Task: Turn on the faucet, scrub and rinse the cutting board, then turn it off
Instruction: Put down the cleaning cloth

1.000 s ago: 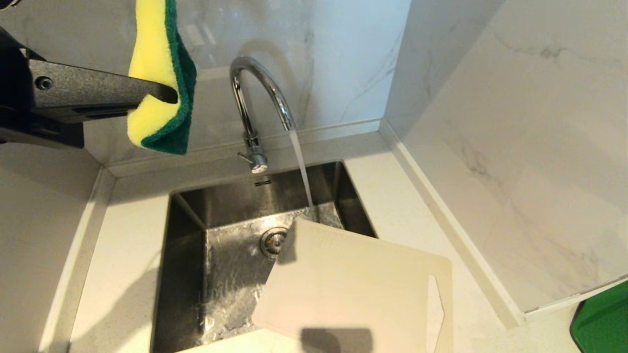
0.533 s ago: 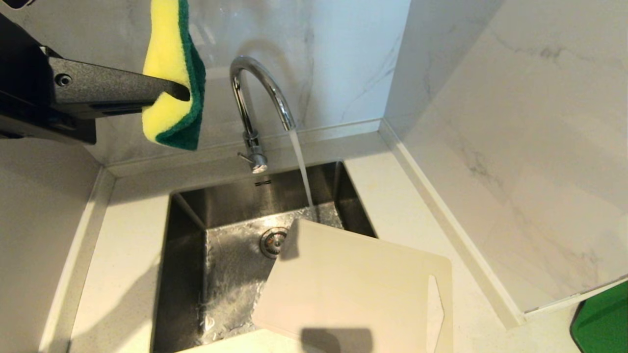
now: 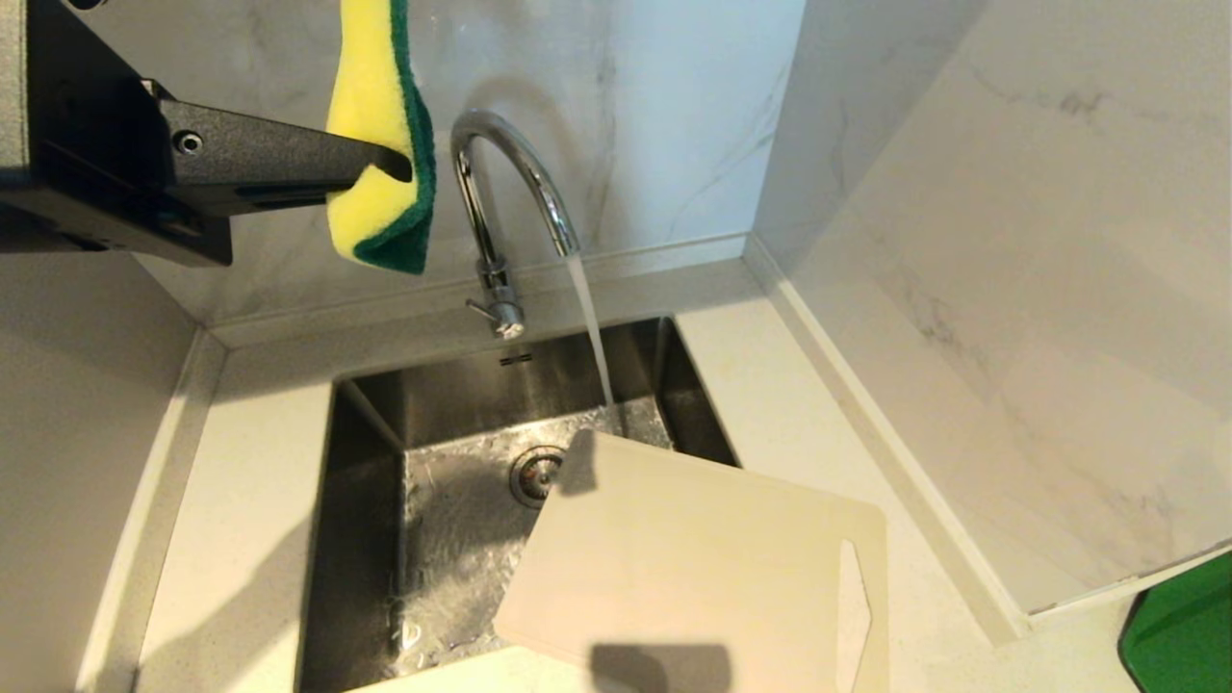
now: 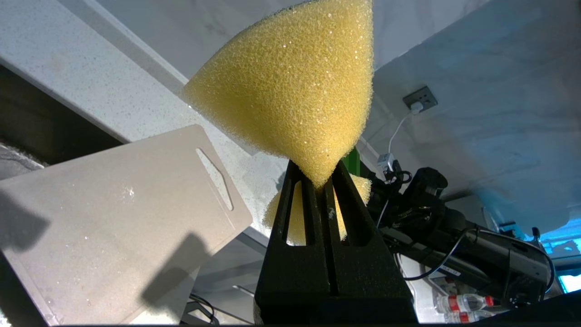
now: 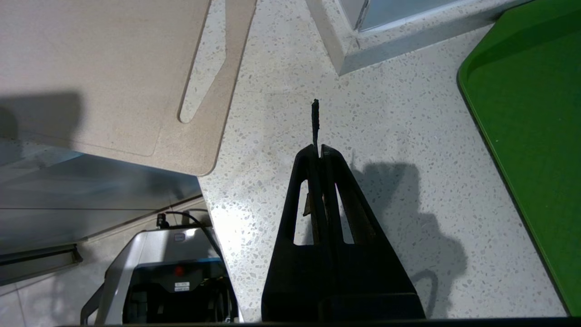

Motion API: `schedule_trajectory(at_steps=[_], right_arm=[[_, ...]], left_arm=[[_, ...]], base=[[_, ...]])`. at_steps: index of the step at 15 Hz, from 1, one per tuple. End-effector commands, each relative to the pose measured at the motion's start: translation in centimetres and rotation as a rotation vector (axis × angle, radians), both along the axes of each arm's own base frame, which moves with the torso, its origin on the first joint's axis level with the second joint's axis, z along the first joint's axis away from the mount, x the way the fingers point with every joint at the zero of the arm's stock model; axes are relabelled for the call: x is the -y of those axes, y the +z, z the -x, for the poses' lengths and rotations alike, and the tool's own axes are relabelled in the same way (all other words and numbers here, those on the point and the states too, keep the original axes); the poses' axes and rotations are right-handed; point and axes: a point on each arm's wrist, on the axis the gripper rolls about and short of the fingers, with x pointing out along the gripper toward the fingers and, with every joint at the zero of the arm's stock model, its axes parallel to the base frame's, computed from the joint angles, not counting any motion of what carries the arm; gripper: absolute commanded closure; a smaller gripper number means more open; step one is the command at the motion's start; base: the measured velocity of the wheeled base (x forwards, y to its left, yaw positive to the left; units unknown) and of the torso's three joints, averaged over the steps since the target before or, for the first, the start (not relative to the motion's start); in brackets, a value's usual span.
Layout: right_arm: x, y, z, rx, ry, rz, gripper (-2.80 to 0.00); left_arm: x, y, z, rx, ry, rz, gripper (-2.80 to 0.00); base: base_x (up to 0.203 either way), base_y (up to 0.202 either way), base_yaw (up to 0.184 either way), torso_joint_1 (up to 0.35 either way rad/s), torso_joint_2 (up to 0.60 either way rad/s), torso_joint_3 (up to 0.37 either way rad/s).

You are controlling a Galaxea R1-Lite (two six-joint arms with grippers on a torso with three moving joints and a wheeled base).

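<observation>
Sponge [image 3: 380,135] runs off the head view's top edge; its upper end unseen. Left gripper [image 3: 409,168]: body cut by the left edge, and the far finger hidden behind the sponge. Cutting board [image 3: 693,568]: near edge cut by the bottom of the frame, one corner hanging over the sink [image 3: 366,500], covering part of the basin floor. Green tray [image 3: 1179,626] only a corner at lower right. Right gripper [image 5: 316,147] outside the head view. Bottles [image 4: 463,303] in the left wrist view too small to identify.
</observation>
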Motion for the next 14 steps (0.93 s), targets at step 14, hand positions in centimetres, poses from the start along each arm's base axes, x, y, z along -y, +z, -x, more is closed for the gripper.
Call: schedule_trajectory(at_steps=[14], right_arm=[[0.0, -0.4, 2.1, 0.272, 0.085, 0.0, 0.0]], left_arm=[[0.7, 1.1, -1.0, 0.02, 0.0, 0.017, 0.0]], base=[[0.0, 0.0, 0.0, 0.0, 0.0, 0.0]])
